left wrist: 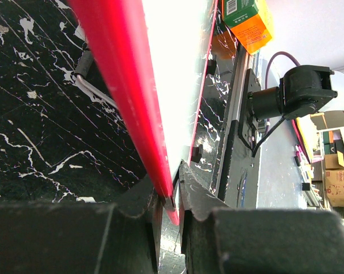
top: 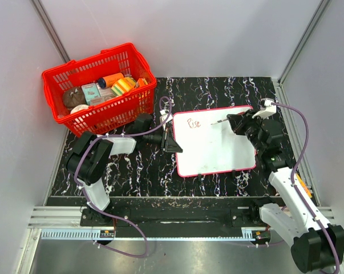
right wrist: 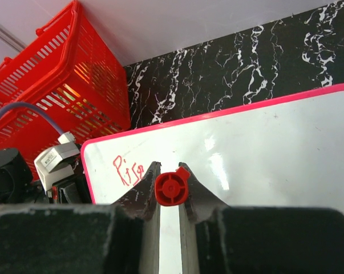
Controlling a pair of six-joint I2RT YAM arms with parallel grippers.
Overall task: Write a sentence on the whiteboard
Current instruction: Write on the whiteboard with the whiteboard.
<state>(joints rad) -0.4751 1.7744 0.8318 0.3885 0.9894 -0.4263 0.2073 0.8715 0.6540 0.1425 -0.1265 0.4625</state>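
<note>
Marker [right wrist: 172,188] tip hidden behind its own red butt end; sentence [right wrist: 128,170] partly behind jaws; whiteboard [left wrist: 177,68] face overexposed, cropped.

Red on white, over black marble.
I see the whiteboard [top: 217,145] white with a red-pink edge, the sentence [top: 193,122] in thin red strokes, the marker [right wrist: 172,189] end bright red, the basket [top: 97,94] red lattice, and the table [top: 137,168] black with white veining.

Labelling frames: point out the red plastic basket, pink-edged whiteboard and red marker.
Red plastic basket [top: 103,115], top view, front wall.
Pink-edged whiteboard [top: 217,149], top view, bare centre.
Red marker [right wrist: 172,189], right wrist view, round end.
</note>
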